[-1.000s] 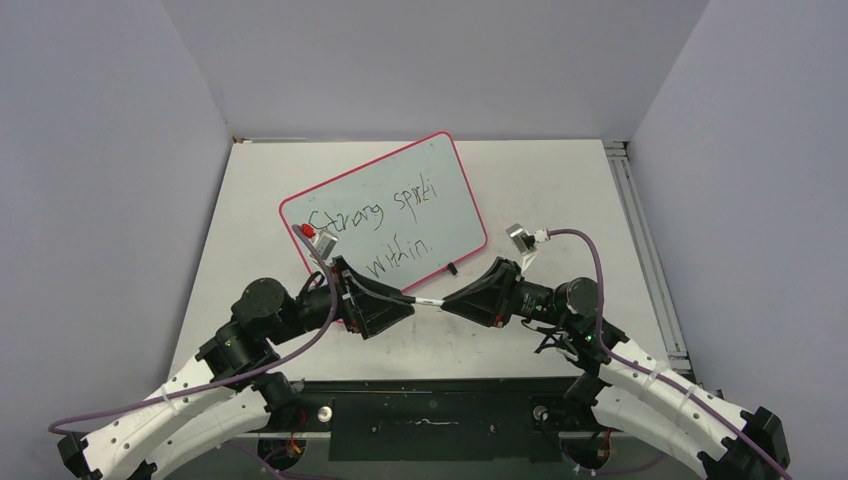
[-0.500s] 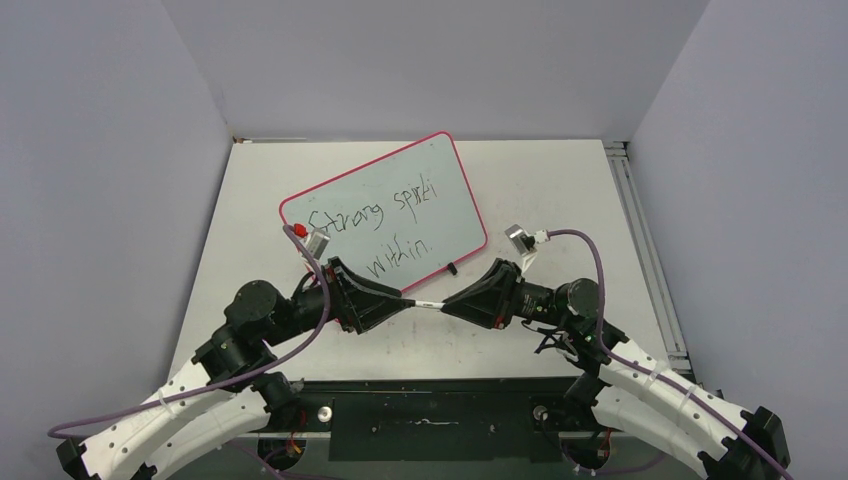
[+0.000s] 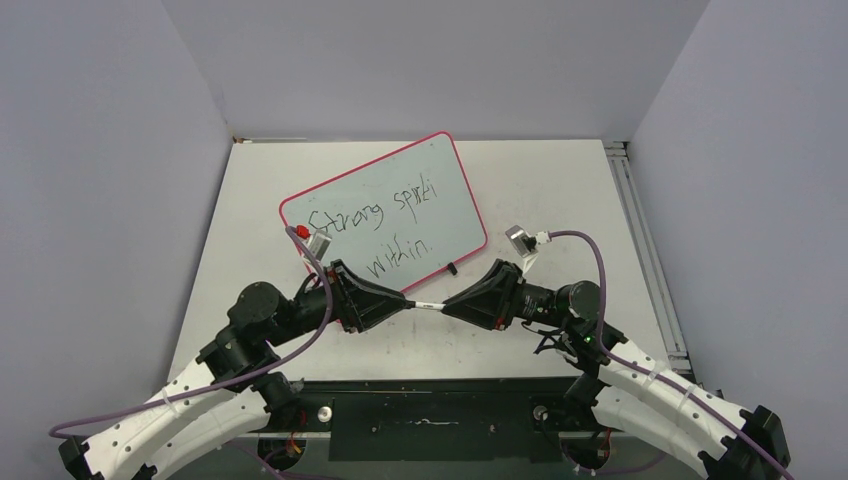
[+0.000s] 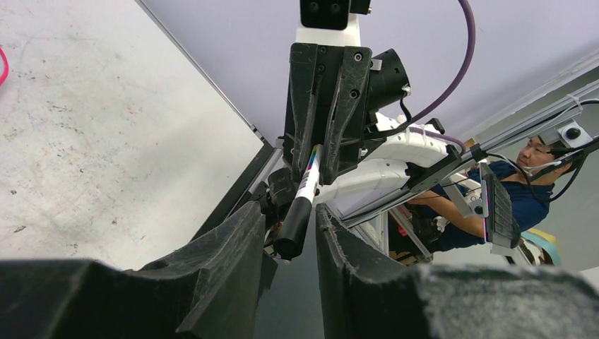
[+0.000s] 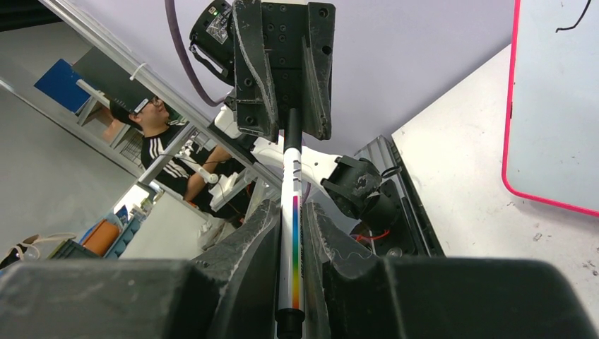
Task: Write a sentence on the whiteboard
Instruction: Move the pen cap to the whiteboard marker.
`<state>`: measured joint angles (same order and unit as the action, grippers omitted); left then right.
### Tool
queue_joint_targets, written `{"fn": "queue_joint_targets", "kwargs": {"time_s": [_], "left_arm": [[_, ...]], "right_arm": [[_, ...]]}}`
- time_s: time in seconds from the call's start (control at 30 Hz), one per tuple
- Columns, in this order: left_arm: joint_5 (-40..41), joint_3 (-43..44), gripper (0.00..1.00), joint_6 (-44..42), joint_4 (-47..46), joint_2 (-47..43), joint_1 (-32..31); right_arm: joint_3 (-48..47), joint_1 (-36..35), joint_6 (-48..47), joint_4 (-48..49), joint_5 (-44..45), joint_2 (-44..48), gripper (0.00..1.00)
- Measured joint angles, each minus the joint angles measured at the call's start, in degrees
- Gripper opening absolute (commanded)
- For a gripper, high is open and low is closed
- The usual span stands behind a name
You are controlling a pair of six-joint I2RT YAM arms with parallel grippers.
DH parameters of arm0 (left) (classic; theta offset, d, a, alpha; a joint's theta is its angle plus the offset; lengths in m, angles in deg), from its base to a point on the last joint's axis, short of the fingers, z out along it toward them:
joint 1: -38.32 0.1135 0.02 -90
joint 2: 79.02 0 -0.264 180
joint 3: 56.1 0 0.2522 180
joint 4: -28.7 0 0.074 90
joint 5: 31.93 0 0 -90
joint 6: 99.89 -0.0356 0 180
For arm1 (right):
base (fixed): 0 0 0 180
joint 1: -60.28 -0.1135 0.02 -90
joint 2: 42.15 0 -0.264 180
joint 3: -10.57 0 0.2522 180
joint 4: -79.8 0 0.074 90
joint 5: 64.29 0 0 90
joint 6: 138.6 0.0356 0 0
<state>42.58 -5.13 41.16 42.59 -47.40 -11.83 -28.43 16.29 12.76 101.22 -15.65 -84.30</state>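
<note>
The right tool pinched the marker steady. The left tool straddled its cap, likely recapping; its grip was unclear.

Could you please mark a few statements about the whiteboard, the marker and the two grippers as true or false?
1. The sentence on the whiteboard runs over two lines. True.
2. The marker lies flat on the whiteboard. False: it is held above the table between the two grippers, off the board's near edge.
3. The right gripper is shut on the marker's body. True.
4. The whiteboard has a blue rim. False: the rim is pink-red.
5. The marker's black end sits between the fingers of the left gripper. True, though whether they already clamp it cannot be told.
</note>
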Motion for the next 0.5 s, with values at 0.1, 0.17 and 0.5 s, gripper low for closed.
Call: {"fn": "queue_joint_targets", "kwargs": {"time_s": [0.1,0.17,0.5], "left_arm": [[0.0,0.0,0.31,0.0,-0.2,0.0,0.0],[0.0,0.0,0.31,0.0,-0.2,-0.2,0.0],[-0.5,0.0,0.03,-0.4,0.1,-0.4,0.0]], "right_arm": [[0.0,0.0,0.0,0.0,0.0,0.0,0.05],[0.0,0.0,0.0,0.0,0.0,0.0,0.05],[0.5,-0.4,0.0,0.2,0.0,0.0,0.05]]}}
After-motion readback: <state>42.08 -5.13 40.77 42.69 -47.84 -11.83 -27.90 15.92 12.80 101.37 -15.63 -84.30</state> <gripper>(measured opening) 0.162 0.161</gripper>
